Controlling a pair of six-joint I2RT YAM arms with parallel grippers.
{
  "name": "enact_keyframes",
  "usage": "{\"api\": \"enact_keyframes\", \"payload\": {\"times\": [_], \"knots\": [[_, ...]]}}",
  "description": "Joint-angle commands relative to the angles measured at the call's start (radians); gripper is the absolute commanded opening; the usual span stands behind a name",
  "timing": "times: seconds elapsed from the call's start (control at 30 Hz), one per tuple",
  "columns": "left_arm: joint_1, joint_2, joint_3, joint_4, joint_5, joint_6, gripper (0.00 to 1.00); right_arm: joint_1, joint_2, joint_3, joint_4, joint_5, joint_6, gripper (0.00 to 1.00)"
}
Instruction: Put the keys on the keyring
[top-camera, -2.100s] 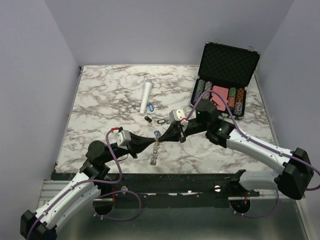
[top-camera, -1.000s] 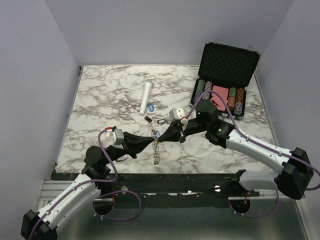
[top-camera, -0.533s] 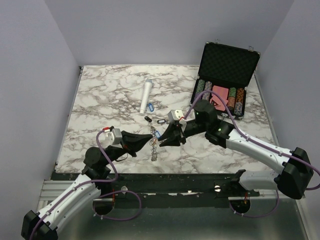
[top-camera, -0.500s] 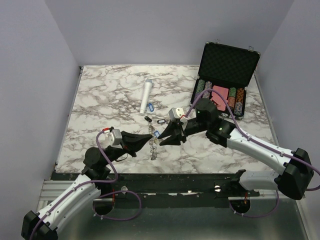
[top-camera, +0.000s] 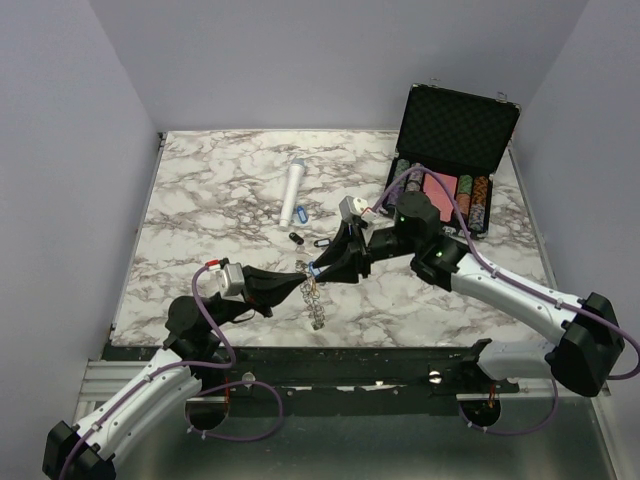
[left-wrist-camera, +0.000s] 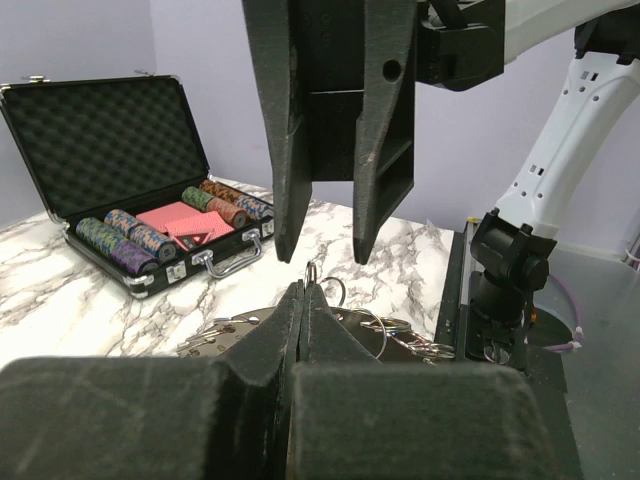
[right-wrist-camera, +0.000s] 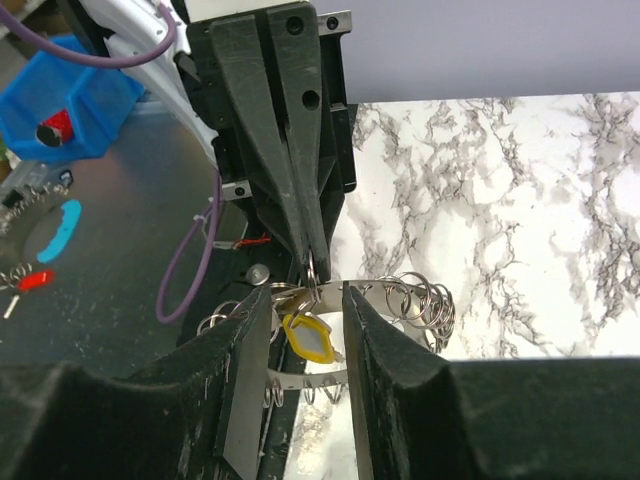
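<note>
The keyring (top-camera: 314, 302) is found at the front middle of the bench (top-camera: 200, 220), pinched by one of its small loops in the left end effector (left-wrist-camera: 303, 292), which is clamped fully shut. The right end effector (right-wrist-camera: 306, 295) is pointed nose to nose at it, fingers spread apart, nothing gripped. A yellow-tagged key (right-wrist-camera: 308, 339) is seen dangling in that gap. Three other keys (top-camera: 296, 238) are scattered further back, near a white cylinder (top-camera: 292, 193).
</note>
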Motion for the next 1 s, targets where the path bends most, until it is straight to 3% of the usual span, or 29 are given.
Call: {"api": "enact_keyframes", "payload": {"times": [0.0, 0.17, 0.37, 0.57, 0.77, 0.97], "knots": [[0.003, 0.002, 0.010, 0.072, 0.031, 0.007, 0.00, -0.004, 0.028, -0.006, 0.081, 0.008, 0.112, 0.41], [0.003, 0.006, 0.007, 0.083, 0.021, 0.006, 0.00, -0.002, 0.046, -0.014, 0.088, 0.008, 0.124, 0.28], [0.003, 0.003, 0.007, 0.077, 0.002, 0.007, 0.00, 0.002, 0.057, -0.011, 0.082, 0.003, 0.107, 0.22], [0.003, 0.008, 0.008, 0.069, -0.004, 0.007, 0.00, 0.013, 0.064, -0.005, 0.067, 0.002, 0.080, 0.20], [0.005, 0.009, 0.010, 0.066, -0.005, 0.006, 0.00, 0.019, 0.072, -0.003, 0.062, 0.008, 0.067, 0.26], [0.005, 0.003, 0.010, 0.060, -0.007, 0.007, 0.00, 0.019, 0.075, 0.003, 0.061, -0.003, 0.063, 0.05]]}}
